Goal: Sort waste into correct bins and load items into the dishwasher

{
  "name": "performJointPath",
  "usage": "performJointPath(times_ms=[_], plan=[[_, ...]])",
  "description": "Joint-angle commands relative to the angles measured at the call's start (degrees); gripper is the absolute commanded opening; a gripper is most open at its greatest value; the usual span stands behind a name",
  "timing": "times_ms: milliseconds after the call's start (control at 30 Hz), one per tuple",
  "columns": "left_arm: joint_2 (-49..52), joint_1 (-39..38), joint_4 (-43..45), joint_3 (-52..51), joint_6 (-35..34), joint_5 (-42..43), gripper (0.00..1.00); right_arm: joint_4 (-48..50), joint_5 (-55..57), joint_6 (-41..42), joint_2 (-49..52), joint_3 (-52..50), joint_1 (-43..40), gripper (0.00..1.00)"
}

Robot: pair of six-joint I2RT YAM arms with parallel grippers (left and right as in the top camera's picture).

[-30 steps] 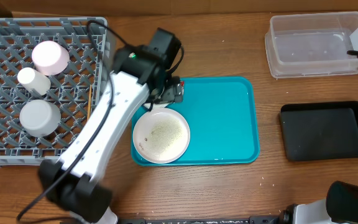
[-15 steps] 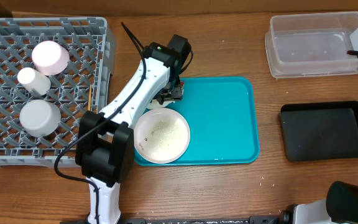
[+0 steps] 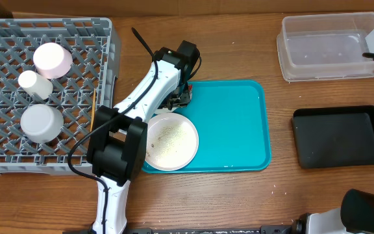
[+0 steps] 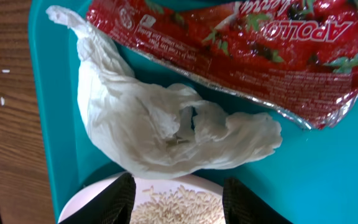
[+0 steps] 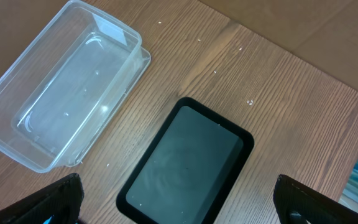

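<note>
The loading looks mostly done: just to the left of the teal tray (image 3: 232,130), the grey dish rack (image 3: 76,39) already holds the pale-pink dish (image 3: 52,58), the small white cup (image 3: 34,83) and the grey bowl (image 3: 41,122), with the chopsticks (image 3: 93,107) upright at the side nearest the tray. The waste, by contrast, looks untouched. The crumpled napkin (image 4: 166,130) and the red sauce packet (image 4: 241,43) lie touching in the tray's far left corner, and the white plate (image 3: 153,153) sits in its near left corner with rice crumbs (image 3: 169,138) on it (so it cannot go in the rack yet, I would judge). The left gripper (image 4: 179,199) hangs over that far corner, its jaws partway apart just short of the napkin, nothing between them. To the right of the tray, the clear tub (image 3: 330,47) and the black bin tray (image 3: 343,136) are both empty. The right gripper (image 5: 179,205) hovers above them, spread wide and holding nothing.
</note>
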Motion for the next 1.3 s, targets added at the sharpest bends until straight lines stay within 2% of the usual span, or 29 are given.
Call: performJointPath(times_ms=[0, 633, 700, 800, 933, 1133, 1267], plan=[[0.72, 0.24, 0.7, 0.83, -0.28, -0.11, 0.49, 0.26, 1.01, -0.22, 0.11, -0.04, 0.04, 1.0], [0.83, -0.02, 2.43, 0.44, -0.15, 1.6, 0.58, 0.26, 1.01, -0.22, 0.11, -0.04, 0.04, 1.0], [0.83, -0.11, 2.38, 0.44, 1.44, 3.28, 0.58, 0.26, 1.01, -0.22, 0.11, -0.04, 0.04, 1.0], [0.83, -0.37, 2.71, 0.44, 7.96, 10.36, 0.57, 0.26, 1.01, -0.22, 0.11, -0.04, 0.04, 1.0], [0.83, -0.98, 2.86, 0.44, 12.15, 16.39, 0.63, 0.26, 1.01, -0.22, 0.11, -0.04, 0.04, 1.0], [0.57, -2.6, -0.11, 0.57, 12.04, 17.51, 0.66, 0.26, 1.01, -0.22, 0.11, -0.04, 0.04, 0.99], [-0.96, -3.85, -3.48, 0.59, 8.37, 18.16, 0.68, 0.26, 1.01, -0.22, 0.11, -0.04, 0.07, 1.0]])
